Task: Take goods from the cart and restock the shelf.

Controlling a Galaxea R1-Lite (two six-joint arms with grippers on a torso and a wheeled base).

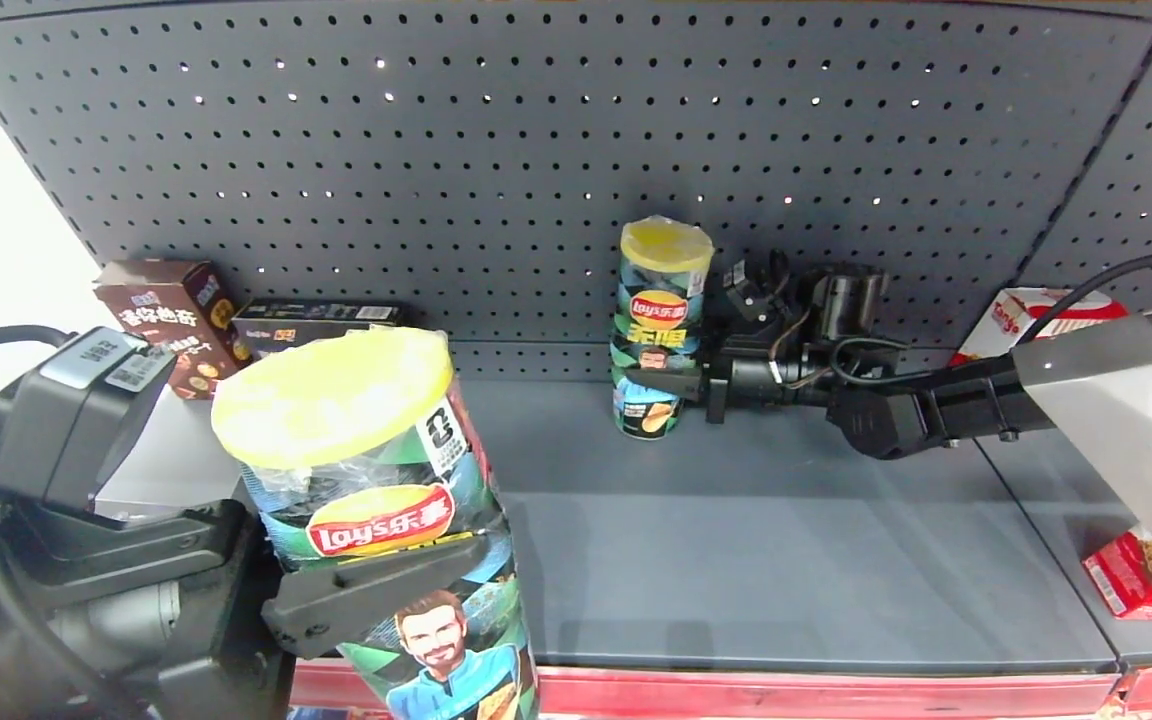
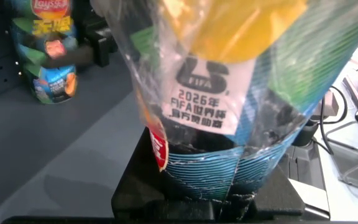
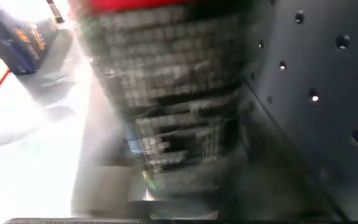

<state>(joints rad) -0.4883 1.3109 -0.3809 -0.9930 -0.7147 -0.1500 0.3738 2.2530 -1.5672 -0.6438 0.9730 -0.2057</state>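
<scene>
Two chip cans with yellow lids are in play. The near chip can [image 1: 376, 500] is held upright at the shelf's front left, with my left gripper [image 1: 381, 590] shut around its middle; the left wrist view shows this can [image 2: 229, 93] close up, wrapped in clear film. The far chip can [image 1: 658, 330] stands on the grey shelf [image 1: 756, 560] against the pegboard, and my right gripper [image 1: 671, 385] is closing on its lower half, reaching in from the right. Blurred, the same can [image 3: 173, 93] shows in the right wrist view. From the left wrist it appears as the far can [image 2: 48, 56].
A brown box [image 1: 171, 310] and a dark flat box [image 1: 321, 322] sit at the back left. A red-and-white box [image 1: 1036, 310] is at the back right, a red packet [image 1: 1136, 575] at the front right. The pegboard [image 1: 536, 130] closes the back; a red strip [image 1: 786, 690] edges the front.
</scene>
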